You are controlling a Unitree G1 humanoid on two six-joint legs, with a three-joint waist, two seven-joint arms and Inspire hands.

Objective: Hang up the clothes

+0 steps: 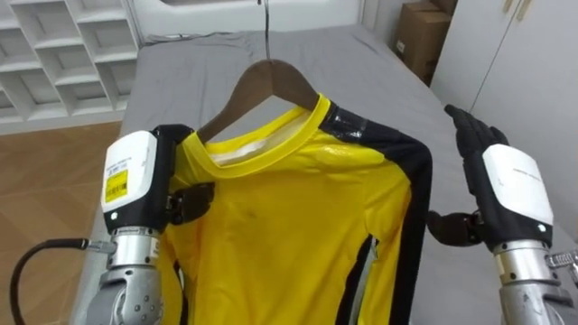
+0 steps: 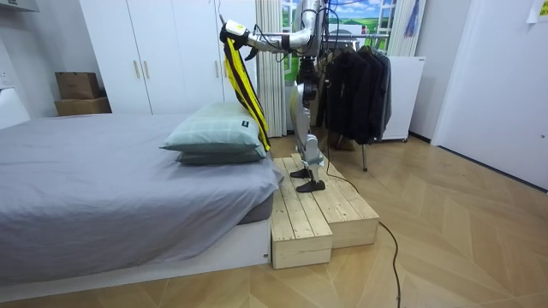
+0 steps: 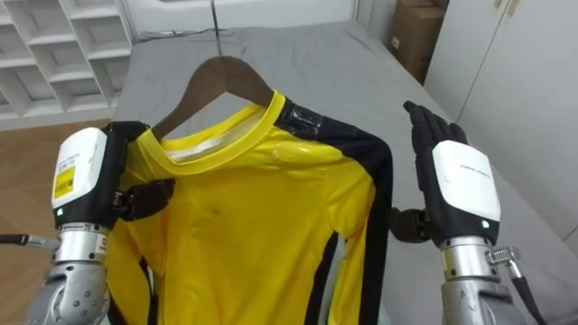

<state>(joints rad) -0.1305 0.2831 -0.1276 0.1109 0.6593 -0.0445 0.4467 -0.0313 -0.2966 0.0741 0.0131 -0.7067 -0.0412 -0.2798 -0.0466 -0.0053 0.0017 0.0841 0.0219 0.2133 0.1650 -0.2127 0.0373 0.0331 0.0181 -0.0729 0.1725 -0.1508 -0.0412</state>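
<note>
Pinches shirt (image 1: 289,226) with left robot hand (image 1: 135,181), right robot hand (image 1: 510,185) flat and empty beside shirt, risking one-sided slip off hanger (image 1: 271,77).

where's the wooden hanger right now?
Eye views, top centre: wooden hanger carrying the yellow shirt, grey bed behind it, between left hand and right hand.

Both arms raised forward; left hand (image 1: 135,181) curled on shirt (image 1: 289,226); right hand (image 1: 510,185) fingers straight.

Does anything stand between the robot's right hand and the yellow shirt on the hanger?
Nothing visible does. The right hand is open just beside the black sleeve of the yellow shirt, with its thumb toward that sleeve.
</note>
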